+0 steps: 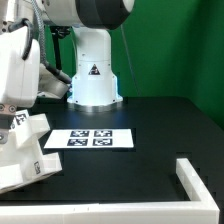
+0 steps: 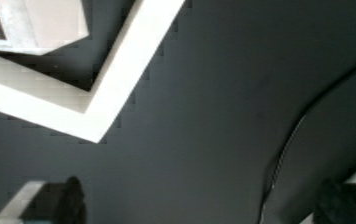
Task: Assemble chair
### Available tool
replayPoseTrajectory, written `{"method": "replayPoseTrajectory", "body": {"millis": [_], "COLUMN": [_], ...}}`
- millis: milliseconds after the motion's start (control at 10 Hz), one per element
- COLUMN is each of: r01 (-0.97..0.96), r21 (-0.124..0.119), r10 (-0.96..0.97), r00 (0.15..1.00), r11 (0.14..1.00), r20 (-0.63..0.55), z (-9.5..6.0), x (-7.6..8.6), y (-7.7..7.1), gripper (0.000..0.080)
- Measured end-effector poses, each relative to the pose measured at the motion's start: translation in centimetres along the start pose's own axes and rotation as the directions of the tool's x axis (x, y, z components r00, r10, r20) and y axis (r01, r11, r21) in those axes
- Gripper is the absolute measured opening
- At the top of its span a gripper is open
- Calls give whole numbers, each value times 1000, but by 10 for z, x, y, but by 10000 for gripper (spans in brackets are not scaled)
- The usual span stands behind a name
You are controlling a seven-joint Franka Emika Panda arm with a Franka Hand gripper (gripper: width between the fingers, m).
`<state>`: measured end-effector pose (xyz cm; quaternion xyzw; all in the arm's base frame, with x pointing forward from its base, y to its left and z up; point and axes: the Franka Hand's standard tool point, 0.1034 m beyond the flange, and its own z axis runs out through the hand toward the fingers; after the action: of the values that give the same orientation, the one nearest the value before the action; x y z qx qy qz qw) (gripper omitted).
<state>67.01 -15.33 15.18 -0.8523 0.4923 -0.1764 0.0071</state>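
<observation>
In the wrist view my gripper [image 2: 201, 203] is open, its dark fingers [image 2: 54, 200] standing far apart with only black table between them. Beyond them lies a corner of the low white rail [image 2: 113, 92], and past that a white chair piece [image 2: 29, 25] with a marker tag. In the exterior view the arm's hand [image 1: 15, 70] hangs at the left edge, above white chair pieces [image 1: 25, 150], one bearing a tag. I cannot make out the fingertips there.
The marker board [image 1: 90, 139] lies flat in the middle of the black table. The robot's white base [image 1: 92, 75] stands behind it. The white corner rail [image 1: 195, 178] runs along the front and the exterior view's right. A black cable [image 2: 281, 150] crosses the wrist view.
</observation>
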Motion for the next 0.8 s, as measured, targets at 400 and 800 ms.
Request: {"method": "replayPoseTrajectory", "body": {"millis": [400,800], "r01": [-8,-37], "r21": [17,18], "r10": [8,37], "r00": [1000,999], "r11": [1000,999], "r20": [-7,0], "z": [-11,-9], "x": [-21,-20], "y": [18,31], "gripper": [649,649]}}
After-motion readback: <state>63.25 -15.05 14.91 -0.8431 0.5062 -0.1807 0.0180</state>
